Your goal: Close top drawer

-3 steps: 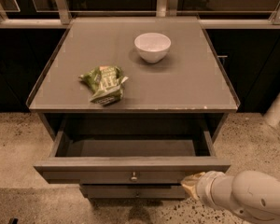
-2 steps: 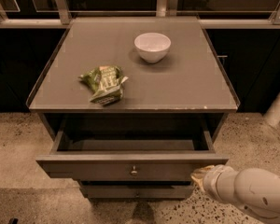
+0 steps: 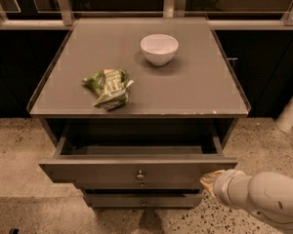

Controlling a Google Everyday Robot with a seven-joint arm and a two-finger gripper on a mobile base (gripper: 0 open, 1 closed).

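The top drawer (image 3: 136, 170) is a wide grey-brown box with a small round metal knob (image 3: 140, 175) at the middle of its front. It stands pulled out from the cabinet, and its inside looks empty. My gripper (image 3: 208, 181) comes in from the lower right on a white arm. Its tan tip sits at the right end of the drawer front, touching or nearly touching it.
On the cabinet top (image 3: 200, 89) stand a white bowl (image 3: 159, 48) and a crumpled green snack bag (image 3: 108, 87). A narrower drawer (image 3: 142, 199) with a knob sits below the top one. The floor is speckled stone. A white post (image 3: 292, 109) stands at the right.
The drawer front has moved back toward the cabinet, so less of its inside shows. My gripper has stayed at its right end and followed it.
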